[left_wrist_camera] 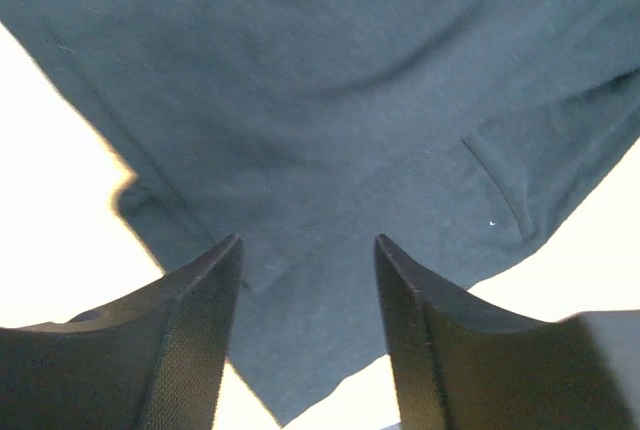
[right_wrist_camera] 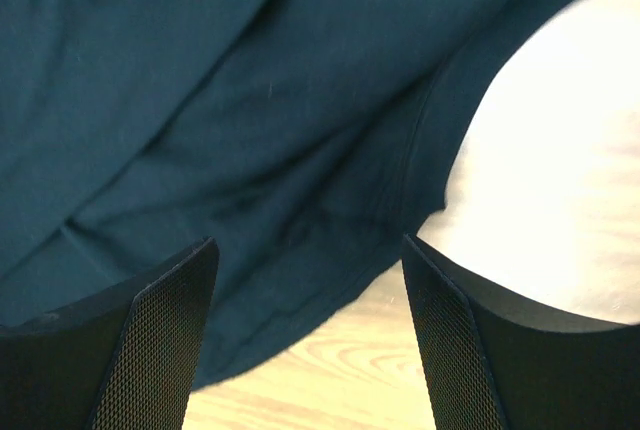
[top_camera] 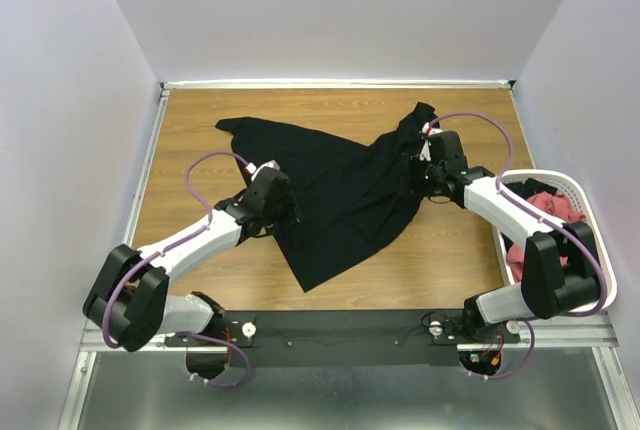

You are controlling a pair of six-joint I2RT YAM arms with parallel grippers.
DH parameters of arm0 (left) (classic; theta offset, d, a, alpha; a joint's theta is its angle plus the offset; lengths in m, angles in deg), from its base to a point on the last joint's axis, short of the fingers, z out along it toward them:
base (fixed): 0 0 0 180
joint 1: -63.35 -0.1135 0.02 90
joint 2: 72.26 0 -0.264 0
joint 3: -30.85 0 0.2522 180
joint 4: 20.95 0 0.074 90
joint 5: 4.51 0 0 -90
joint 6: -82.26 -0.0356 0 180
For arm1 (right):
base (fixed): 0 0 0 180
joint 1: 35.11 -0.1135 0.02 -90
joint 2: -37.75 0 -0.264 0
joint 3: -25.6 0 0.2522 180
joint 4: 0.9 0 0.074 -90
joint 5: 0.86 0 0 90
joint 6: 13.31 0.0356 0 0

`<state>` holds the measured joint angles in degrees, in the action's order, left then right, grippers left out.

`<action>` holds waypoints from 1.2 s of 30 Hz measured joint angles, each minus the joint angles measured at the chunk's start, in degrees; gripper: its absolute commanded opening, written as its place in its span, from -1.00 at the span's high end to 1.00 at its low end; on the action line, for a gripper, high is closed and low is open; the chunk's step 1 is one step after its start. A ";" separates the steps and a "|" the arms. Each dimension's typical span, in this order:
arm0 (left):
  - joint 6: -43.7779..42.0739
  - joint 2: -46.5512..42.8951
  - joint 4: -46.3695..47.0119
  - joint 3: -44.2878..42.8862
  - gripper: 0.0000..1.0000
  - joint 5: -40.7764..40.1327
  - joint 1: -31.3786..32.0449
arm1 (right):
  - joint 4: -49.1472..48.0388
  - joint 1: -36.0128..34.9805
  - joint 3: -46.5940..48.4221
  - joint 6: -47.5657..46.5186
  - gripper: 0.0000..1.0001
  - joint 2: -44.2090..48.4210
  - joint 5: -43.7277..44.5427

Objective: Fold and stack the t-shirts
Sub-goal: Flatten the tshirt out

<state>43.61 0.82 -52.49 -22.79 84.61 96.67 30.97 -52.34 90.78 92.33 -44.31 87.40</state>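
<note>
My left hand [left_wrist_camera: 308, 250] is released: the two fingers stand apart with nothing pinched between them, and the black t-shirt [left_wrist_camera: 330, 110] lies right beneath, one hemmed edge running past the left finger. From above, this hand sits over the shirt's left edge.

My right hand [right_wrist_camera: 308, 250] is released too. Its fingers are wide apart over dark cloth, and a seamed edge of the shirt curves between them, with bare wood showing just below.

The black t-shirt is unfolded and rumpled, spread slantwise across the middle of the worktop [top_camera: 200, 130]. One corner reaches toward the far left, another points to the near edge, and a bunched part sits far right beside my right hand.

The salmon-red t-shirts [top_camera: 550, 206] lie heaped in the white mesh basket [top_camera: 570, 183] at the worktop's right edge, partly hidden by my right arm.
</note>
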 measured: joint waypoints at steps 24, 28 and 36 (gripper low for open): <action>16.20 4.63 -11.47 -0.46 -0.10 -4.37 6.93 | 0.17 0.00 -4.66 0.61 -0.62 3.50 -6.56; 16.11 6.84 -11.69 -1.99 -0.10 -4.74 6.93 | 0.17 -0.02 -4.68 0.59 -0.62 3.50 -6.95; 15.30 10.03 -11.50 -4.09 0.04 -4.87 6.93 | 0.11 -0.02 -5.33 0.59 -0.62 3.76 -7.02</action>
<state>58.91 10.85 -63.99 -26.88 79.73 103.60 31.08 -52.36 85.44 92.92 -40.55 80.39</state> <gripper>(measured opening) 0.533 0.810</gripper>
